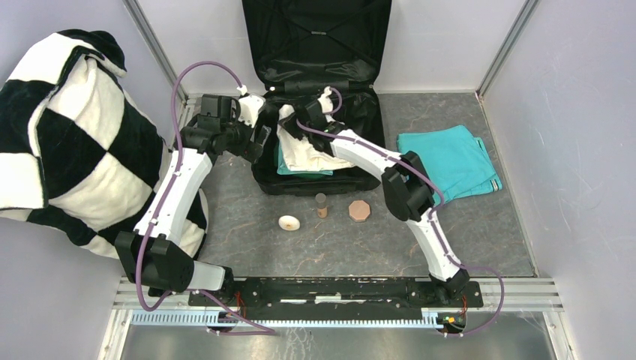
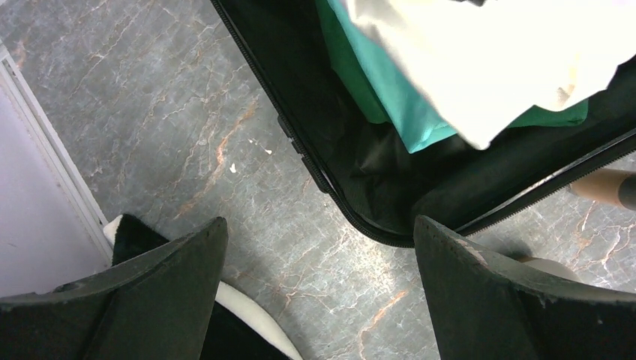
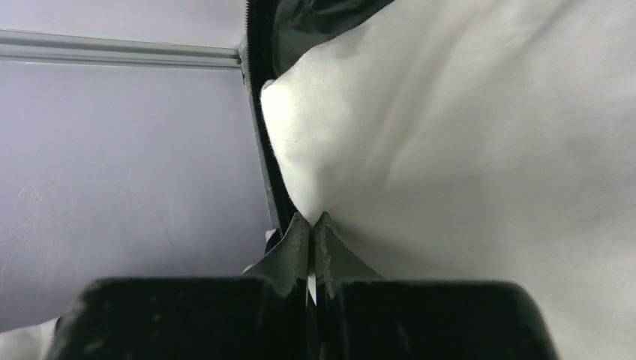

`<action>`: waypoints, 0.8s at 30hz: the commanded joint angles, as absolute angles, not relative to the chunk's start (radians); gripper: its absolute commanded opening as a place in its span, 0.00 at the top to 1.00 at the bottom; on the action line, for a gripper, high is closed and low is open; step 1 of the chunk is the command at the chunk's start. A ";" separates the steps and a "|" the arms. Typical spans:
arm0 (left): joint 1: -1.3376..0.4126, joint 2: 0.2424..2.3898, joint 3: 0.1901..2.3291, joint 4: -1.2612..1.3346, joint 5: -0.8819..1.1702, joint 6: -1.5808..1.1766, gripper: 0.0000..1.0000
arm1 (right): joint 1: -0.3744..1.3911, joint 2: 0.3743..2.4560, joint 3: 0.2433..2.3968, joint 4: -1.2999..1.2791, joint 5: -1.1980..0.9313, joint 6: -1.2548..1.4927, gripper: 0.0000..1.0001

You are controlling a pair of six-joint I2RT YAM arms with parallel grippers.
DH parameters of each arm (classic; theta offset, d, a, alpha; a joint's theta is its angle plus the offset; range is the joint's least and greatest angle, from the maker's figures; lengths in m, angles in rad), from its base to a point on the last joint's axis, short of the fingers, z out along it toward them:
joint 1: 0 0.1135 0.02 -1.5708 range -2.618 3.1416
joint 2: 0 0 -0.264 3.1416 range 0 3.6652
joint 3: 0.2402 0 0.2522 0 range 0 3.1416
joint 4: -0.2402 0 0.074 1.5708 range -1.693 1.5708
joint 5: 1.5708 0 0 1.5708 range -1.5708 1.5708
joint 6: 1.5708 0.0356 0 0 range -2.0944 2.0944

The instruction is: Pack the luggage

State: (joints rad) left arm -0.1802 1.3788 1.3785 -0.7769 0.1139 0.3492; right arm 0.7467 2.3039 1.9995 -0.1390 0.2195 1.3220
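Note:
The luggage (image 1: 315, 184), a black suitcase, lies open at the back of the table with its lid (image 1: 319, 37) leaning on the wall. A teal garment (image 1: 289, 166) lies inside, and a white garment (image 1: 311, 150) is draped over it. My right gripper (image 1: 302, 124) is shut on a fold of the white garment (image 3: 465, 150), pinched at the fingertips (image 3: 311, 217) beside the zipper rim (image 3: 259, 135). My left gripper (image 1: 259, 142) hangs open at the suitcase's left front corner (image 2: 322, 180); nothing lies between its fingers (image 2: 319, 225). White garment (image 2: 487, 67) and teal garment (image 2: 390, 105) show above.
A black-and-white checkered blanket (image 1: 75, 142) is piled at the left. More folded teal cloth (image 1: 450, 161) lies at the right. In front of the suitcase stand a small bottle (image 1: 321, 204), a cream round piece (image 1: 289, 223) and a tan octagonal piece (image 1: 360, 211).

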 commanded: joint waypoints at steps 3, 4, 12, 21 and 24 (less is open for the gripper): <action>-0.179 1.378 1.356 -0.760 0.160 0.317 0.00 | 0.756 2.393 2.118 -0.089 0.178 1.336 0.60; -0.179 1.381 1.353 -0.758 0.169 0.317 0.00 | 0.750 2.389 2.120 -0.094 0.158 1.306 0.47; -0.190 1.418 1.369 -0.742 0.202 0.301 0.00 | 0.621 2.136 1.824 0.088 -0.084 1.065 0.32; -0.317 1.543 1.417 -0.662 0.163 0.251 0.00 | 0.547 2.030 1.567 0.101 -0.416 0.910 0.56; -0.334 1.616 1.458 -0.654 0.168 0.221 0.00 | 0.551 2.029 1.430 0.133 -0.431 0.907 0.60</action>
State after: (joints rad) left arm -0.3103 1.5494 1.3880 -0.7181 0.1642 0.3050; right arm 0.5156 2.0350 1.5677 0.0952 -0.3294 0.9638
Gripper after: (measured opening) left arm 0.993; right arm 0.420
